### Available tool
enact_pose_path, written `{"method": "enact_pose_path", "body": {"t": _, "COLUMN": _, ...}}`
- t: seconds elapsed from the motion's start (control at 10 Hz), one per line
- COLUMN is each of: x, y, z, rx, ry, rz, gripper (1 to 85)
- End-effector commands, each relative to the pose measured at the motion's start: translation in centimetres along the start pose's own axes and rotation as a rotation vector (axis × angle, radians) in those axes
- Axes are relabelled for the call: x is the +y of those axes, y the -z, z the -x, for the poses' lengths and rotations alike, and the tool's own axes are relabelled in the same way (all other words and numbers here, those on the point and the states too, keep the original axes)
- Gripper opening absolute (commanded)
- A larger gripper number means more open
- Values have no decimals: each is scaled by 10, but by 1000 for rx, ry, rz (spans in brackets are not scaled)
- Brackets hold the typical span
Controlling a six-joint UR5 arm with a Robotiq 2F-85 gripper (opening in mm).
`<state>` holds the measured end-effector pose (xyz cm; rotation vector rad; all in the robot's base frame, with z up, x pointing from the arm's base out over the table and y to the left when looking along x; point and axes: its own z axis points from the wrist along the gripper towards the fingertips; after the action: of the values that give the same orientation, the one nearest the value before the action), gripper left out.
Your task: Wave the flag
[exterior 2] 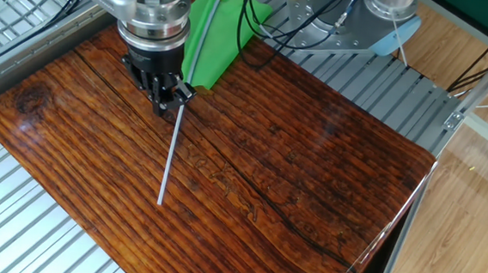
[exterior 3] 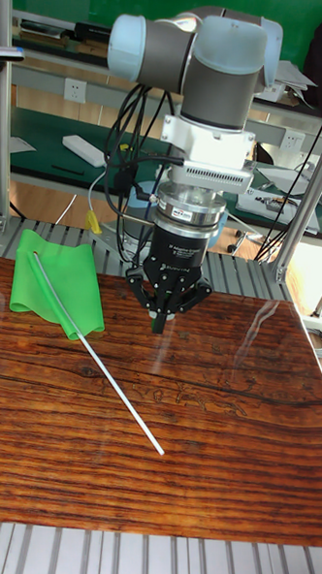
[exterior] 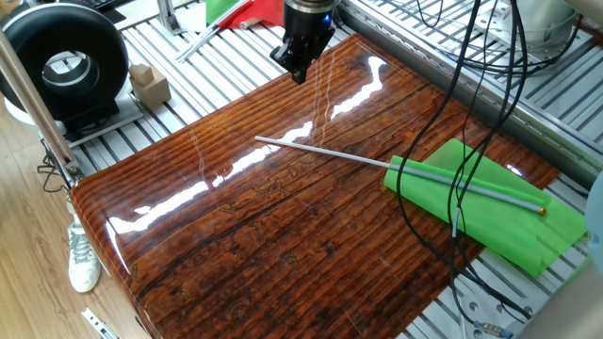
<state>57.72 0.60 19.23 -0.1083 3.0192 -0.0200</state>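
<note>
The flag lies flat on the wooden board point(exterior: 283, 235). Its bright green cloth point(exterior: 490, 212) rests at the board's right end, and its thin grey rod point(exterior: 330, 153) reaches toward the board's middle, with a small orange tip point(exterior: 544, 211) at its other end, over the cloth. The cloth point(exterior 2: 221, 32) and rod point(exterior 2: 172, 153) also show in the other fixed view, as do the cloth point(exterior 3: 54, 282) and rod point(exterior 3: 112, 376) in the tall view. My gripper point(exterior: 300, 72) point(exterior 2: 167, 105) point(exterior 3: 161, 323) hangs in the air above the board. Its fingers are drawn together on nothing, away from the rod.
A black round blower point(exterior: 66, 66) and a small wooden block point(exterior: 149, 85) stand off the board at the left. A red-and-green cloth flag point(exterior: 236, 11) lies at the back. Black cables point(exterior: 462, 141) hang over the green cloth. A shoe point(exterior: 83, 254) is on the floor.
</note>
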Motion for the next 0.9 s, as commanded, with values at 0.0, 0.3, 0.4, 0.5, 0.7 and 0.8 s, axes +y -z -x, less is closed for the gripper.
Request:
{"method": "enact_pose_path", "body": {"t": 0.0, "x": -5, "y": 4, "z": 4, "rx": -2, "ry": 52, "rz": -35, "gripper": 13}}
{"method": "enact_pose_path", "body": {"t": 0.3, "x": -18, "y": 5, "z": 8, "rx": -14, "ry": 144, "rz": -86, "gripper": 13}}
{"method": "enact_pose_path", "body": {"t": 0.4, "x": -25, "y": 6, "z": 11, "rx": -20, "ry": 198, "rz": -114, "gripper": 13}}
{"method": "enact_pose_path", "body": {"t": 0.5, "x": -22, "y": 5, "z": 11, "rx": -24, "ry": 211, "rz": -99, "gripper": 13}}
{"method": "enact_pose_path", "body": {"t": 0.7, "x": -22, "y": 4, "z": 23, "rx": -81, "ry": 403, "rz": -93, "gripper": 13}}
{"method": "enact_pose_path", "body": {"t": 0.8, "x": 1, "y": -8, "z": 3, "rx": -26, "ry": 414, "rz": 16, "gripper": 13}}
